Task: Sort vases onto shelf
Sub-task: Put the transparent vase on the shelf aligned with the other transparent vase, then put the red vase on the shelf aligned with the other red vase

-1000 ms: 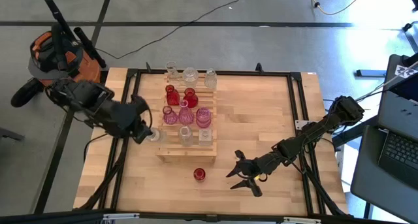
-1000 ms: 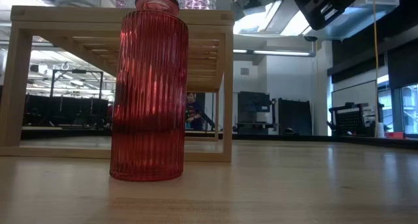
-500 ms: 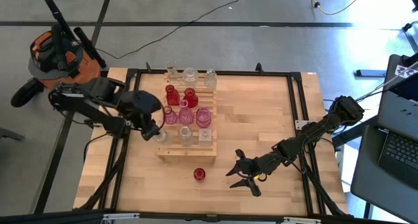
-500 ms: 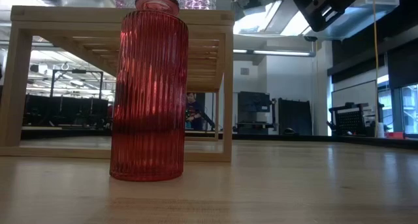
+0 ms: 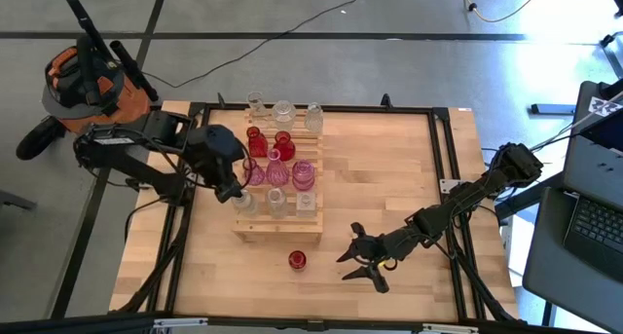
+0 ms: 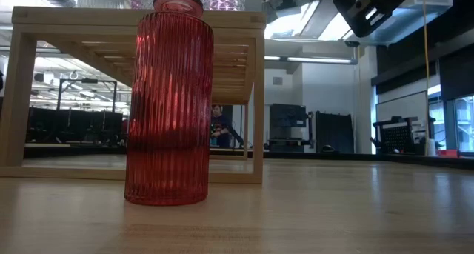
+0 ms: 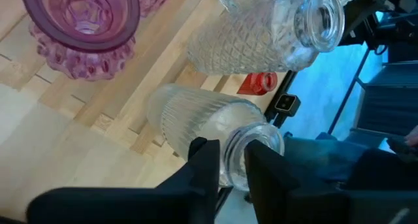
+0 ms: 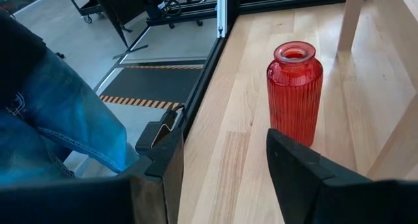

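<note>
My left gripper (image 5: 239,194) is opening at a clear ribbed vase (image 7: 196,119) at the near-left corner of the pale wooden shelf (image 5: 263,233). Red, pink and clear vases stand on the shelf's tiers, among them a pink knobbly vase (image 7: 81,21) and a clear diamond-cut vase (image 7: 274,28). One red ribbed vase (image 5: 297,261) stands upright on the table in front of the shelf. My right gripper (image 5: 350,258) is open, just to that vase's right and pointing at the red vase (image 8: 295,87). My left gripper has the clear ribbed vase's rim between its two fingers (image 7: 204,168), one inside the mouth and one outside. The fingers come from the table's left, across the rim. The vase's body lies over the shelf's slats (image 7: 130,93); whether its base rests on them I cannot tell.
The low view looks past the red vase (image 6: 169,106) at the shelf's frame (image 6: 259,98), with my right arm (image 6: 370,6) above. Bare tabletop (image 5: 389,168) lies right of the shelf. A dark frame rail (image 5: 453,178) runs along the table's edges. A person's jeans-clad leg (image 8: 59,119) shows beyond the table's near edge.
My left gripper has shifted a little with the clear ribbed vase at the shelf, come down slightly and begun to open. The vase still sits over the shelf's near-left corner. My right arm has kept still.
</note>
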